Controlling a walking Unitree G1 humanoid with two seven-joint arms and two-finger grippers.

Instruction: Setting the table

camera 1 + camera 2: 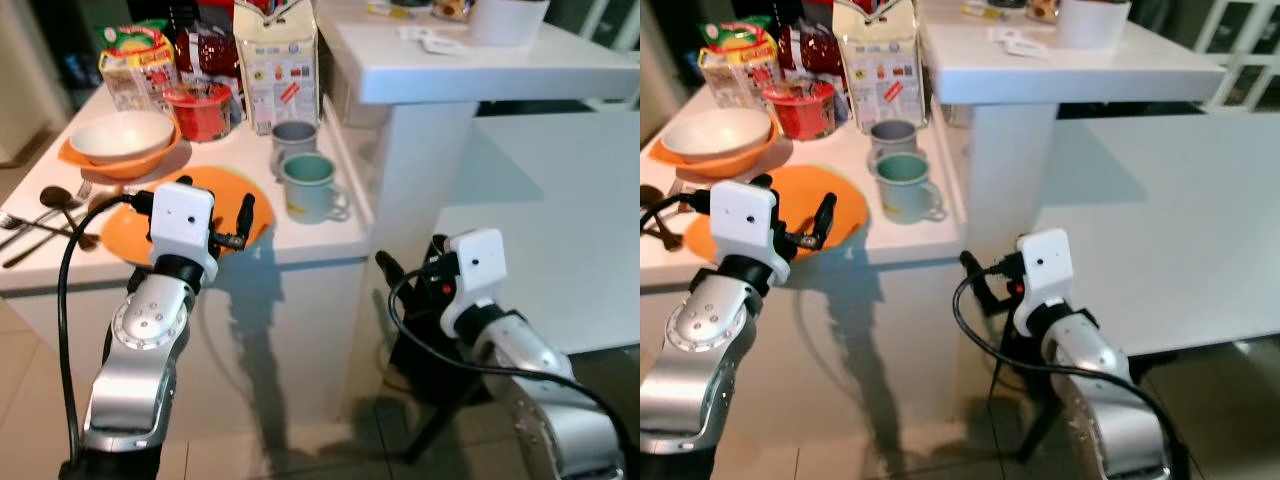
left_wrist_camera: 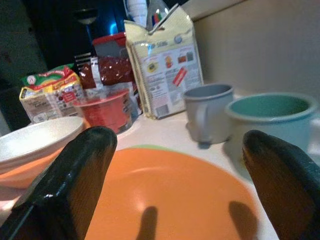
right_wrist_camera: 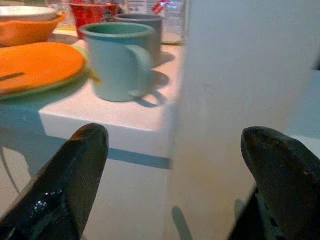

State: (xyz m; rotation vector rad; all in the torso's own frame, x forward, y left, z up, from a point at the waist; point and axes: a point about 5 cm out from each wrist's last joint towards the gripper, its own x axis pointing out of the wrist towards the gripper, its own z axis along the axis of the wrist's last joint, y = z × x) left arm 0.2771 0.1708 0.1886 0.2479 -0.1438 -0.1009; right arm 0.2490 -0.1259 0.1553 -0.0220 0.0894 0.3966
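Sitting on the counter (image 1: 330,250): plate (image 1: 200,195) at the near edge, two mugs (image 1: 310,185) (image 1: 292,140) just to its right, one behind the other. Resting behind the plate, a bowl (image 1: 120,135) in another bowl, cutlery (image 1: 45,215) lying to the left. Standing along the back, cartons and packets (image 1: 275,60). Rising at right, a higher table (image 1: 480,65).

No legible text. Print on the tall cream bag (image 2: 163,70), the small carton (image 2: 47,95) and the red packet (image 2: 107,70) is too blurred.
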